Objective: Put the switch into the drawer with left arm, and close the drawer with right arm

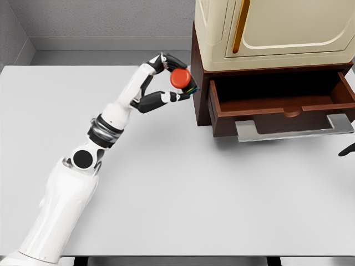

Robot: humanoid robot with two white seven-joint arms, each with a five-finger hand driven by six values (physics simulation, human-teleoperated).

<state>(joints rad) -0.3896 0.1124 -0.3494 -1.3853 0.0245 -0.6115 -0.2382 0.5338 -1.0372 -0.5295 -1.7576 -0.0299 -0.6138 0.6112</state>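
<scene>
A switch with a round red button (180,78) is held above the table by my left hand (173,79), whose fingers are curled around it. It hangs just left of the dark wooden cabinet's side. The drawer (280,105) stands pulled out, its inside showing nothing, with a silver handle (294,129) along its front. Only a dark fingertip of my right hand (348,149) shows at the right edge, below and right of the handle.
A cream cupboard (277,30) with an orange handle sits on top of the brown cabinet (201,83). The white table (183,194) stretches to a front edge at the bottom, and grey walls stand behind.
</scene>
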